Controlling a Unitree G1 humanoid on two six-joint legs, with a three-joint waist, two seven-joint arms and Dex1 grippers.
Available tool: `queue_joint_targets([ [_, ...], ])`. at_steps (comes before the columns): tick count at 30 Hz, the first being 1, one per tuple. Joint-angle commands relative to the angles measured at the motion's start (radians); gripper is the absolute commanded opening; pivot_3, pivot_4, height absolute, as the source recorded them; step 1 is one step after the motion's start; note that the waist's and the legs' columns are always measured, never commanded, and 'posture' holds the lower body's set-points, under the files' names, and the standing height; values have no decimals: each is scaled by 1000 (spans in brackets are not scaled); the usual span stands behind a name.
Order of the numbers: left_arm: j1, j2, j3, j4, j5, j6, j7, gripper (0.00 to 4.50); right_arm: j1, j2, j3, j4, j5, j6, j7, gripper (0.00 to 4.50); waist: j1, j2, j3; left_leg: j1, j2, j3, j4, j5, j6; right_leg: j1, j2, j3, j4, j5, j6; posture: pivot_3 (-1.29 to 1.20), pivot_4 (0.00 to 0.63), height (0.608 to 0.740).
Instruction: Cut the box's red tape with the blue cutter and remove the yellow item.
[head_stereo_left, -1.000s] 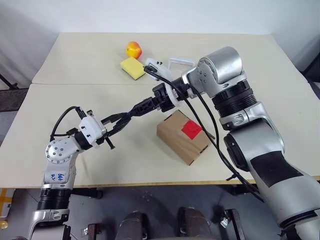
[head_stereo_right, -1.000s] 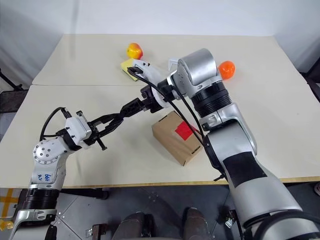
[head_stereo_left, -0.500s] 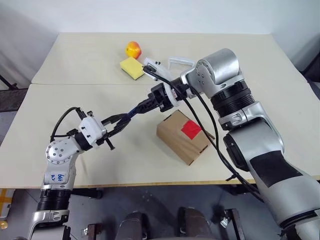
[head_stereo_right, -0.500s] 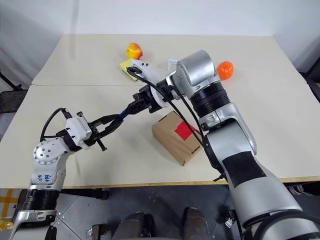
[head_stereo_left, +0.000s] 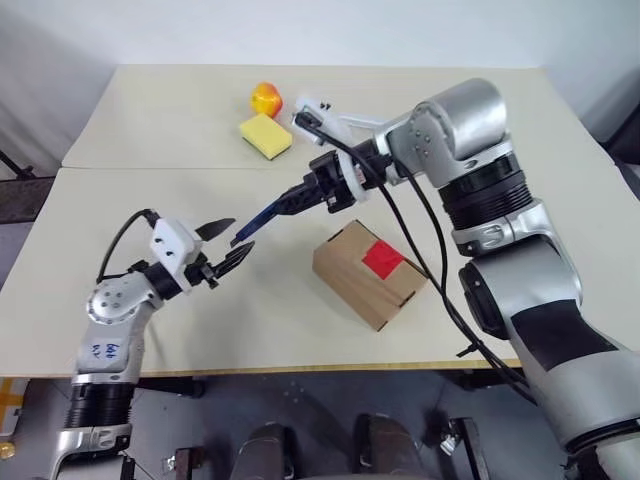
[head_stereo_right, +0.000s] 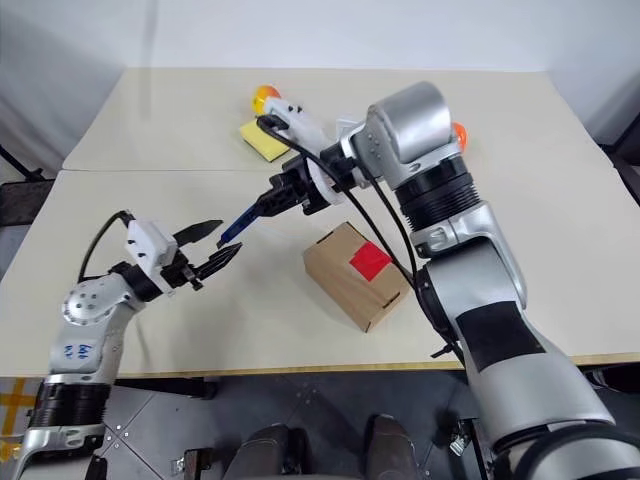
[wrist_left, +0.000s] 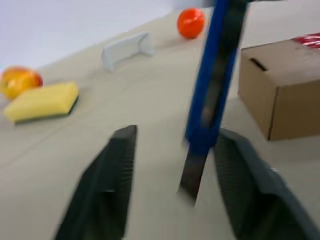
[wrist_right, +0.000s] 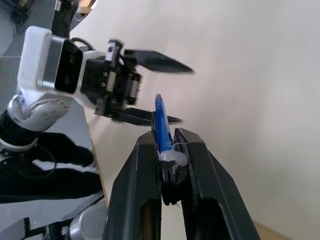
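The right gripper (head_stereo_left: 300, 196) clamps the cutter (head_stereo_left: 262, 213); left fingers (head_stereo_left: 214, 228) are spread wide. Bring the blade down onto the red tape (head_stereo_left: 382, 260) carefully.

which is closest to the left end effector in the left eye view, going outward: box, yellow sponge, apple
From the left end effector:
1. box, to its right on the near table.
2. yellow sponge, farther back on the far table.
3. apple, just behind the sponge, farthest.
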Motion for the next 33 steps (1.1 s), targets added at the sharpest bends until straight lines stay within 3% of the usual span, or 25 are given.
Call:
queue_joint_targets([
  [1, 92, 56, 140, -85, -89, 61, -6, 3793, -1, -63, -89, -92, 36, 24, -29, 147, -3, 0, 0, 0, 0, 0, -1, 0, 0, 0, 0, 0, 0, 0, 0, 0, 150, 740],
  [3, 152, 61, 183, -87, -110, 85, 2, 4429, 10, -83, -114, -115, 43, 31, -52, 147, -5, 0, 0, 0, 0, 0, -2, 0, 0, 0, 0, 0, 0, 0, 0, 0, 150, 740],
  [4, 194, 51, 186, -93, -119, 94, -1, 4500, 17, -92, -130, -127, 48, 33, -62, 147, -5, 0, 0, 1, 0, 0, -2, 0, 0, 0, 0, 0, 0, 0, 0, 0, 150, 740],
  [9, 295, 5, 114, -230, -128, 131, 5, 4500, 61, -144, -173, -201, 77, 30, -73, 147, 8, -1, 0, 1, -1, 0, -2, 0, 0, 0, 0, 1, -1, 0, 0, 0, 150, 740],
  [15, 138, -106, -120, -398, -153, 277, 67, 4500, 140, -232, -250, -320, 116, 43, -116, 147, 37, -1, 0, -4, -1, -4, 5, 0, 0, 2, 0, 3, -1, 0, 0, 0, 150, 740],
  [18, -2, -149, -230, -350, -110, 336, 78, 3914, 178, -287, -300, -353, 126, 44, -146, 147, 40, -2, 0, -4, -2, -4, 6, 0, 0, 3, 0, 2, -1, 0, 0, 0, 150, 740],
  [30, -422, -175, -430, -58, 29, 387, -37, 23, 350, -409, -450, -577, 176, 161, -291, 147, 42, -2, 0, -6, -1, 3, 6, 0, 0, 0, 1, 0, -5, 0, 0, 0, 150, 740],
  [33, -506, -175, -471, 19, 59, 406, -92, 0, 397, -417, -466, -643, 186, 193, -326, 147, 40, -1, 0, -7, -1, 3, 5, 0, 0, 0, 1, 0, -7, 0, 0, 0, 150, 740],
])
